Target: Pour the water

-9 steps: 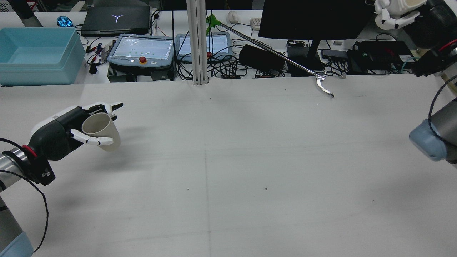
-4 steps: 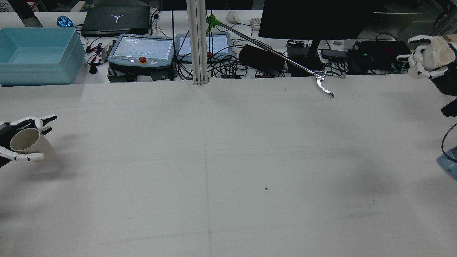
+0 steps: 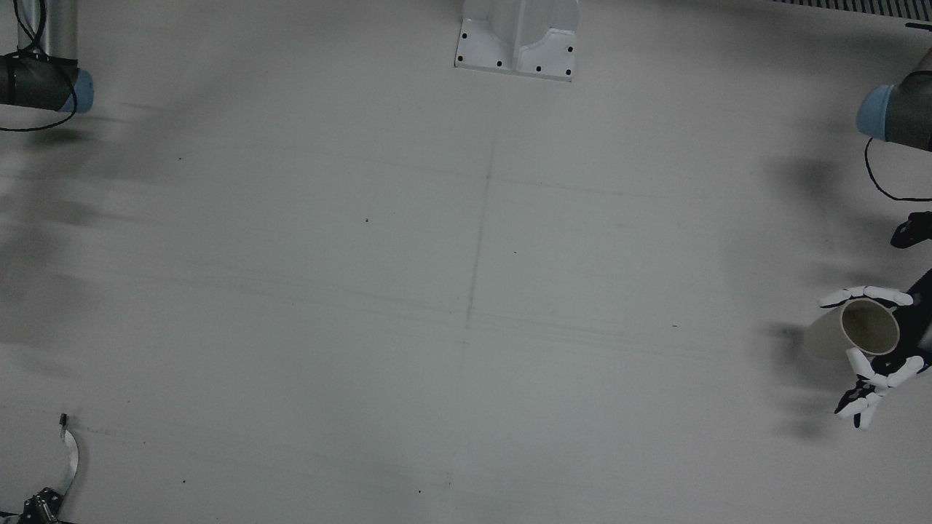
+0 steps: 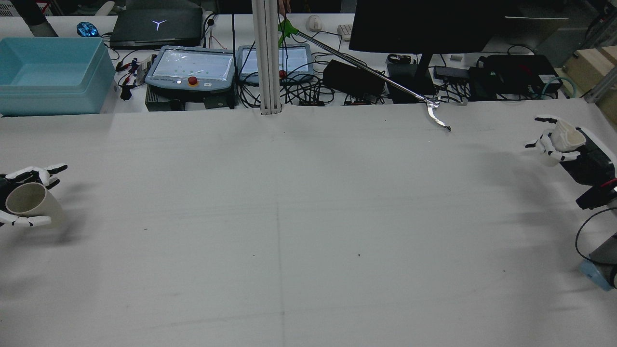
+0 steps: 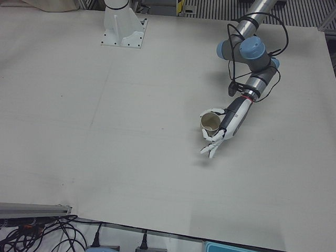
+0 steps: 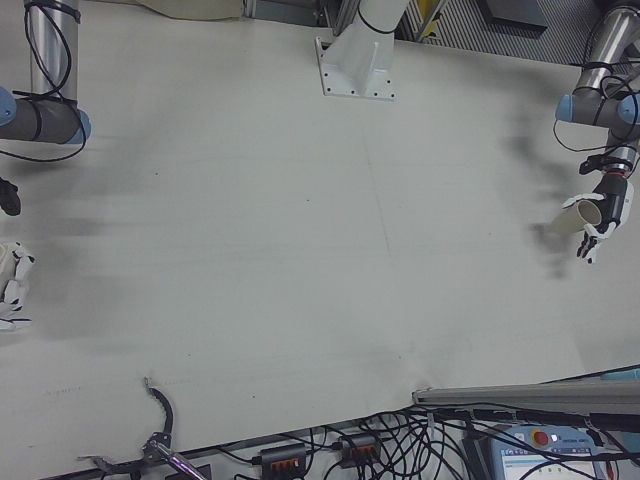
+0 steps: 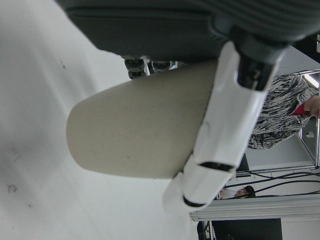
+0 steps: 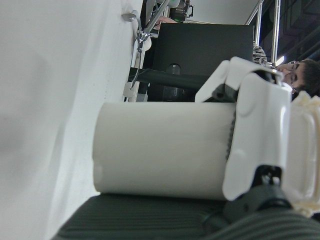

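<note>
Beige cup [image 4: 30, 205] sits tilted in the left hand [image 4: 21, 197] near the tabletop's [image 4: 308, 217] left edge, fingers [image 4: 29, 221] wrapped around its sides. White cup [image 4: 559, 140] is gripped likewise by the right hand [image 4: 566, 144] near the right edge, toward the far corner.

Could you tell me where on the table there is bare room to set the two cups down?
Nearly the whole white table is bare between the left hand with its beige cup and the right hand with its white cup. The only clutter is the reacher tool's tip at the far edge and the electronics beyond it.
</note>
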`<action>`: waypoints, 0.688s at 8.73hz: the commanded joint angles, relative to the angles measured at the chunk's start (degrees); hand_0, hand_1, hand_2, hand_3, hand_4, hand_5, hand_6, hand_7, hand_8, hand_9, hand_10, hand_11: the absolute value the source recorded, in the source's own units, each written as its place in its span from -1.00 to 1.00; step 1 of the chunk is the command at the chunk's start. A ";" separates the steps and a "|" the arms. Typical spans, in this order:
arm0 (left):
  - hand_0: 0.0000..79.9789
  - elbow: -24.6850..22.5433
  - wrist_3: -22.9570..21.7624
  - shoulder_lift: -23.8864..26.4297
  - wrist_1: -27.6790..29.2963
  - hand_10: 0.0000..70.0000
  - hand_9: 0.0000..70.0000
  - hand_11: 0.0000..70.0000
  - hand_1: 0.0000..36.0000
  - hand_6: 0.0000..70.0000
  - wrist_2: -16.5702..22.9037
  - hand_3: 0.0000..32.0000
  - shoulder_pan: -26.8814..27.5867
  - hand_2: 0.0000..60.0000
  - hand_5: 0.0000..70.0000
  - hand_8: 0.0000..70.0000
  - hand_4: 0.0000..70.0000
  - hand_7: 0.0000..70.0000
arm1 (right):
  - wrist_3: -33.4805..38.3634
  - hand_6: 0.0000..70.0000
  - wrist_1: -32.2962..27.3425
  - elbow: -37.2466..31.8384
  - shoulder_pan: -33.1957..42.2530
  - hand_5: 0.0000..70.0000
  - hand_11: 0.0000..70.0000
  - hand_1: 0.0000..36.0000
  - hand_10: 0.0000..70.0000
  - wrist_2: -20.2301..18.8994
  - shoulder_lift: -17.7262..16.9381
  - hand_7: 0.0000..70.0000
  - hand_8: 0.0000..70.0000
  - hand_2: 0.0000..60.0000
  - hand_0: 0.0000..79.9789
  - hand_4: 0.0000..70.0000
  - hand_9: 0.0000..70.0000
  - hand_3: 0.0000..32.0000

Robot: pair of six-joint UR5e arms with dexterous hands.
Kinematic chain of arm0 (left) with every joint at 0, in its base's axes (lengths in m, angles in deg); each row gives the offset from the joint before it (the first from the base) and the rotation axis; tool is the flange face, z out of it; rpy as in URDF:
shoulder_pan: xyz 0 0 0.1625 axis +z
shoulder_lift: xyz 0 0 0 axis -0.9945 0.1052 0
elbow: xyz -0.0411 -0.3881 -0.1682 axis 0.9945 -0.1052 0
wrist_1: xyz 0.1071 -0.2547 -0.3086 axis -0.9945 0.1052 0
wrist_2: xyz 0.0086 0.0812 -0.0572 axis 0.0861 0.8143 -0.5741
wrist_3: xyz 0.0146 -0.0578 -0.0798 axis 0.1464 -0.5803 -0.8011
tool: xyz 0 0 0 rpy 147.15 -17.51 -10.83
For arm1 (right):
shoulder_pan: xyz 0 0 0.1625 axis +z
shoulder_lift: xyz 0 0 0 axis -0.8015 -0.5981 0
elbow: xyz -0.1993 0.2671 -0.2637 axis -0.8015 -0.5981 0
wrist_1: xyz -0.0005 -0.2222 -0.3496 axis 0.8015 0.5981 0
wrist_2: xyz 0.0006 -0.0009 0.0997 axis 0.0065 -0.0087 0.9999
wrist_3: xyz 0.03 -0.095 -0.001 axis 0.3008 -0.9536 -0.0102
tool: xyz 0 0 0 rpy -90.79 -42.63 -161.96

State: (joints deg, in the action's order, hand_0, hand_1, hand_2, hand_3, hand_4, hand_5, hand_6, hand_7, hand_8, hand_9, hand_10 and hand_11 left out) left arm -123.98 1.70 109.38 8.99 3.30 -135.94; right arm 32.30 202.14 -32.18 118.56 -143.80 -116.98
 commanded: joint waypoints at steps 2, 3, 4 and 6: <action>1.00 4.61 1.05 -0.02 3.83 -0.88 -0.98 -0.69 1.00 -0.65 0.01 -1.00 0.03 0.92 1.00 -0.91 -0.07 -0.67 | 0.54 0.85 -1.98 -3.79 -3.06 -0.26 -0.03 1.00 -0.39 3.16 0.84 1.00 1.00 1.00 0.50 -0.68 1.00 -1.00; 1.00 4.79 2.01 -0.02 4.36 -0.88 -0.98 -0.69 1.00 -0.65 0.01 -1.00 0.12 0.87 1.00 -0.91 -0.08 -0.68 | 1.94 0.84 -2.15 -3.44 -2.97 -0.26 -0.09 1.00 -0.43 3.07 0.40 1.00 0.97 1.00 0.53 -0.65 1.00 -1.00; 1.00 5.92 2.11 -0.02 5.06 -0.88 -0.98 -0.69 1.00 -0.65 0.01 -1.00 0.38 0.79 1.00 -0.90 -0.09 -0.68 | 2.65 0.55 -3.37 -2.74 -2.71 -0.39 -0.48 0.99 -0.70 3.07 0.05 0.81 0.68 1.00 0.55 -0.58 1.00 -1.00; 1.00 6.81 2.20 -0.02 5.24 -0.97 -0.99 -0.87 0.69 -0.72 0.01 -1.00 0.73 -0.87 1.00 -0.96 -0.29 -0.75 | 2.74 -0.69 -4.35 0.06 -1.48 -0.78 -1.00 0.21 -1.00 2.98 -1.08 -0.98 -0.89 -0.97 0.39 -1.00 -0.95 -0.19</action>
State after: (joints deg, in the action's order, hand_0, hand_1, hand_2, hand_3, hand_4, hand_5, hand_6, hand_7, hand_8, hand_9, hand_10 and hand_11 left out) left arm -118.38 3.63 109.36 13.70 3.31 -135.57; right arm 34.51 198.89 -34.89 115.98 -140.76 -116.77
